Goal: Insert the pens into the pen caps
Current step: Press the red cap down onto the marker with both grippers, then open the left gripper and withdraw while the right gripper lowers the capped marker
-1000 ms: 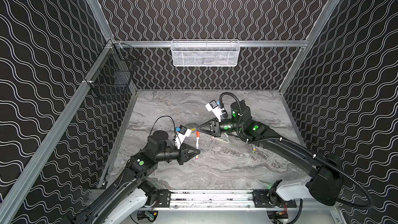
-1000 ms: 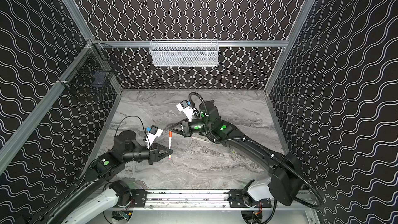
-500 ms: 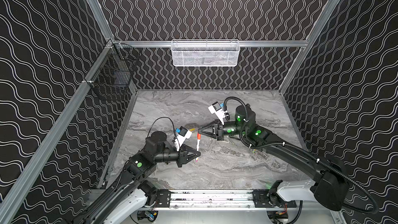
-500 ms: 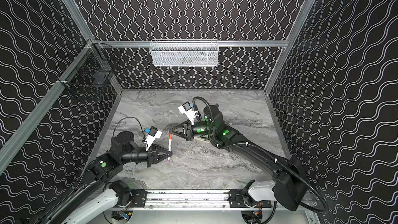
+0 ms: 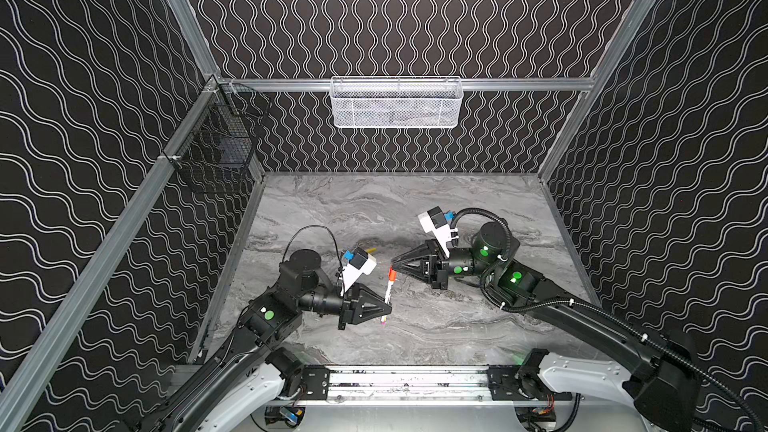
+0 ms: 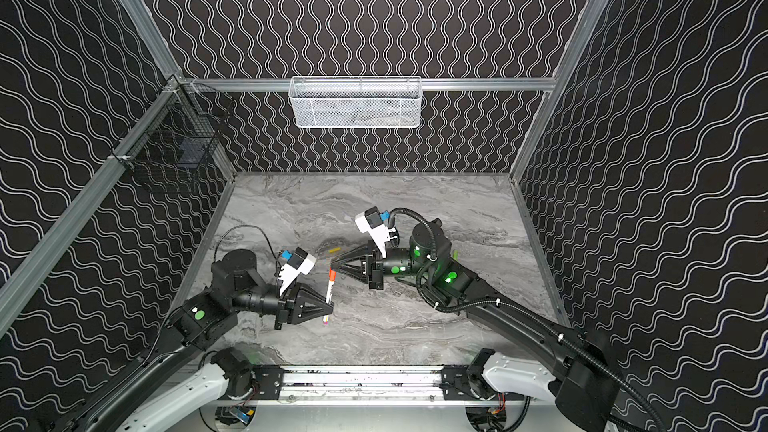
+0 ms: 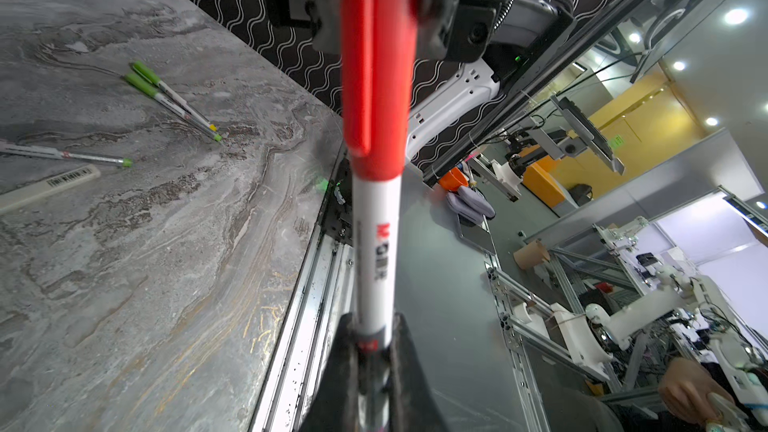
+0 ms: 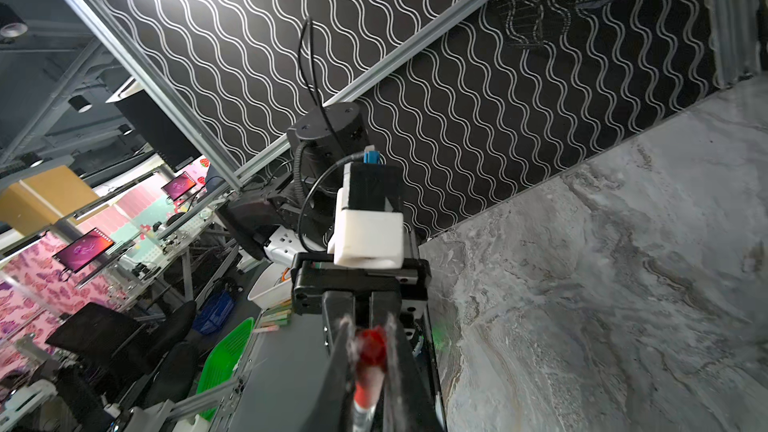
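Free: bare marble tabletop (image 5: 415,205) toward back wall (image 5: 395,35). Obstructed: centre, where red-capped pen (image 5: 388,290) bridges left gripper (image 5: 390,308) and right gripper (image 5: 393,263).

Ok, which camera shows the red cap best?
The left wrist view: the red cap looms large, on the white pen. In both top views it is a tiny sliver at the tip of the right hand. The right wrist view shows only its blurred end.

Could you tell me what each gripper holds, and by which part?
Left gripper: the pen, low on its white barrel. Right gripper: the red cap, near its tip.
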